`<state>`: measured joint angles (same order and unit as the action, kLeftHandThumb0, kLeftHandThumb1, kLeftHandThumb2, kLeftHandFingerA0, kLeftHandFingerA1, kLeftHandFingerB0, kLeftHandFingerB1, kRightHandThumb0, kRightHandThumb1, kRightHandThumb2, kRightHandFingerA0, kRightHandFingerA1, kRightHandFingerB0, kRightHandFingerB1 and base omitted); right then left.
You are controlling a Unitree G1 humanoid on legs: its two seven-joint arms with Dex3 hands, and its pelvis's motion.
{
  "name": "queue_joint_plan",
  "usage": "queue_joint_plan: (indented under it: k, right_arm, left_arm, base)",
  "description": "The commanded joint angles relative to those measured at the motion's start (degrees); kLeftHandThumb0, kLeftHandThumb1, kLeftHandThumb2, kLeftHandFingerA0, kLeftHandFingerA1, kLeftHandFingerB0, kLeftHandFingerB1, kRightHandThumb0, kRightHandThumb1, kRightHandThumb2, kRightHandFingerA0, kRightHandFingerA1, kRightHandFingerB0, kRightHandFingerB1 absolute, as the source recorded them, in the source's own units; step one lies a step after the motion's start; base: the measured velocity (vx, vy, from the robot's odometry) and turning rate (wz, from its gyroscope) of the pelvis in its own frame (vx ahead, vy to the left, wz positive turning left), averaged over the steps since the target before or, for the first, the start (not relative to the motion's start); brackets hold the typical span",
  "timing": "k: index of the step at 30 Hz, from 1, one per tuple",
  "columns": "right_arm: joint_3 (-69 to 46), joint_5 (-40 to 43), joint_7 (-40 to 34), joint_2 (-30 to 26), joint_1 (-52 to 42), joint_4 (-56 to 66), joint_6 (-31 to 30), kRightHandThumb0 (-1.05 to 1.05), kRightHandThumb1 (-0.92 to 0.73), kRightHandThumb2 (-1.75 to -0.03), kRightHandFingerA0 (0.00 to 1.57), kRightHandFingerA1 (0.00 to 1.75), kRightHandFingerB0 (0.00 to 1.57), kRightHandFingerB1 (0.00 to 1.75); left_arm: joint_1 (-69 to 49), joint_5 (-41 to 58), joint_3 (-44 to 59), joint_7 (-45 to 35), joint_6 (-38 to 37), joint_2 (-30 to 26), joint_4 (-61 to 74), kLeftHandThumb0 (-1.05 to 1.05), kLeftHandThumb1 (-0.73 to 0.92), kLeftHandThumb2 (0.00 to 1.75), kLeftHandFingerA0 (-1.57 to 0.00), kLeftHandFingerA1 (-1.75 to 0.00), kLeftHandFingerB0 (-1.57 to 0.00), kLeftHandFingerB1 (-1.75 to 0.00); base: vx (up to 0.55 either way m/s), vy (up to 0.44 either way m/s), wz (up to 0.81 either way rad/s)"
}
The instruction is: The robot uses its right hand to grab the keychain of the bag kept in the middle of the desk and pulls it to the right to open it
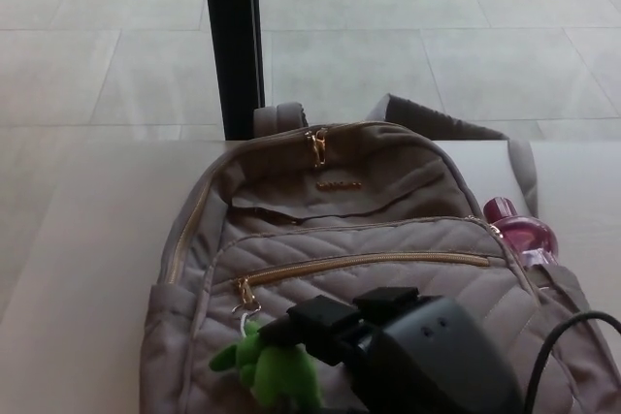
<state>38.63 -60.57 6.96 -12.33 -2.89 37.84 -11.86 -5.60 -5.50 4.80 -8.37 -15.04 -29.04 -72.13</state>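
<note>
From the head view, we see the grey bag point(340, 269) lying on the worktop point(87, 239). Our right robot hand point(335, 327) rests low on the bag's front. Its fingers reach toward the green toy keychain point(275, 370) just to its left, but we cannot tell if they hold it. We should get a firm hold first. Then we pull to the right, along the gold zip point(369, 262) just above the robot hand.

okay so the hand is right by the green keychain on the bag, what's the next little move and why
Probably close the right hand on the green plush keychain. Its fingers sit right beside the toy, a grasp isn't clearly visible, and the gold front-pocket zipper on the quilted taupe backpack looks fully shut, its pull at the left end. Then pull right.
</note>
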Motion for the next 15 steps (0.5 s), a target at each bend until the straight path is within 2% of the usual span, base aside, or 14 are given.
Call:
queue_joint_plan:
  k: [1, 2, 3, 4, 5, 7, 8, 9, 13, 14, 15]
  right_arm:
    - [0.3, -6.2, 2.7, 0.7, -3.4, -3.2, -1.2, -0.73, -0.57, -0.98, 1.16, 1.19, 0.49, 0.65]
    - [0.2, -6.0, 2.0, 1.3, -3.8, -3.6, -1.3, -0.7, -0.71, -0.63, 1.13, 1.32, 0.56, 0.61]
    - [0.1, -6.7, 2.1, 1.8, -4.2, -3.8, -1.5, -0.65, -0.7, -0.62, 1.1, 1.36, 0.57, 0.61]
    - [-0.1, -7.7, 2.3, 2.9, -4.7, -4.0, -2.5, -0.67, -0.54, -0.91, 1.12, 1.32, 0.57, 0.7]
    - [-0.2, -8.3, 1.8, 3.5, -4.9, -4.4, -2.6, -0.6, -0.66, -0.62, 1.07, 1.47, 0.63, 0.68]
    - [-0.5, -9.0, -0.1, 4.1, -5.1, -5.4, -1.7, -0.57, -0.66, -0.62, 1.06, 1.48, 0.64, 0.71]
    - [-0.4, -8.5, -0.6, 5.2, -5.2, -6.2, -1.7, -0.61, -0.53, -0.88, 1.11, 1.34, 0.61, 0.75]
    - [-0.3, -9.1, -1.5, 5.8, -5.2, -6.8, -1.5, -0.54, -0.67, -0.64, 1.02, 1.51, 0.64, 0.72]
    - [0.4, -10.4, -1.8, 8.7, -5.1, -8.5, -1.8, -0.51, -0.69, -0.6, 1.07, 1.49, 0.66, 0.64]
    - [0.6, -9.0, -2.9, 9.4, -4.7, -9.3, -0.9, -0.41, -0.7, -0.62, 1.03, 1.63, 0.67, 0.63]
    - [0.4, -8.9, -3.0, 9.4, -4.9, -9.1, -0.7, -0.41, -0.7, -0.62, 1.03, 1.63, 0.67, 0.63]
  left_arm:
    - [-0.6, -0.5, -0.4, -0.5, -2.4, -0.5, 0.2, -0.76, 0.78, 0.64, -0.66, -0.6, -0.57, -0.43]
    - [-0.6, -0.4, -0.4, -0.4, -2.3, -0.5, 0.2, -0.76, 0.78, 0.64, -0.66, -0.61, -0.58, -0.43]
    - [-0.6, -0.3, -0.3, -0.4, -2.2, -0.4, 0.2, -0.76, 0.79, 0.64, -0.66, -0.61, -0.59, -0.42]
    - [-0.5, -0.1, -0.2, -0.4, -2.0, -0.3, 0.4, -0.76, 0.79, 0.64, -0.66, -0.61, -0.6, -0.43]
    - [-0.4, 0.0, -0.1, -0.2, -1.9, -0.3, 0.3, -0.76, 0.79, 0.64, -0.68, -0.61, -0.61, -0.43]
    - [-0.4, -0.1, -0.2, -0.2, -2.2, -0.3, 0.2, -0.76, 0.79, 0.64, -0.68, -0.62, -0.61, -0.44]
    - [-0.3, 0.2, 0.1, -0.3, -2.0, -0.1, 0.2, -0.77, 0.8, 0.64, -0.67, -0.62, -0.61, -0.44]
    - [-0.4, 0.2, 0.2, -0.4, -2.0, -0.1, 0.2, -0.79, 0.8, 0.64, -0.67, -0.62, -0.61, -0.45]
    - [-0.6, 0.0, 0.1, -0.1, -2.5, -0.1, 0.6, -0.78, 0.82, 0.65, -0.67, -0.59, -0.63, -0.46]
    - [-0.8, 0.0, 0.1, -0.1, -3.1, -0.2, 0.8, -0.8, 0.84, 0.65, -0.66, -0.6, -0.63, -0.46]
    - [-0.7, -0.1, -0.1, -0.1, -3.2, -0.1, 0.8, -0.8, 0.84, 0.65, -0.66, -0.6, -0.63, -0.46]
  base:
    - [0.0, 0.0, 0.0]
    - [0.0, 0.0, 0.0]
    - [0.0, 0.0, 0.0]
    - [0.0, 0.0, 0.0]
    - [0.0, 0.0, 0.0]
    - [0.0, 0.0, 0.0]
    - [0.0, 0.0, 0.0]
    - [0.0, 0.0, 0.0]
    - [0.0, 0.0, 0.0]
    - [0.0, 0.0, 0.0]
    - [0.0, 0.0, 0.0]
